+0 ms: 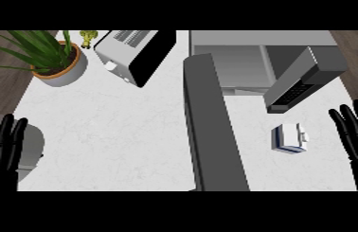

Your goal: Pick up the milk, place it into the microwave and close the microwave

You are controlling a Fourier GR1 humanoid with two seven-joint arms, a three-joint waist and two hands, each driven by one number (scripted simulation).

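The milk (290, 138) is a small white and blue carton. It sits on the white counter (126, 131), to the right of the open microwave door (213, 131). The microwave (245, 60) is at the back, and its inside shows as a grey box with nothing in it that I can see.

The right hand (346, 129) is at the right edge, near the milk but not touching it. Its fingers are straight and spread a little, holding nothing. The left hand (13, 141) is at the left edge, far from the milk. Its fingers are straight too, and it rests there.

I think the job is only at the start, because the milk is not picked up yet. The next move is for the right hand to go to the carton and curl around it. Then it must lift the milk past the door and into the microwave.

A toaster (133, 53) and a plant (49, 56) stand at the back left, well out of the way.
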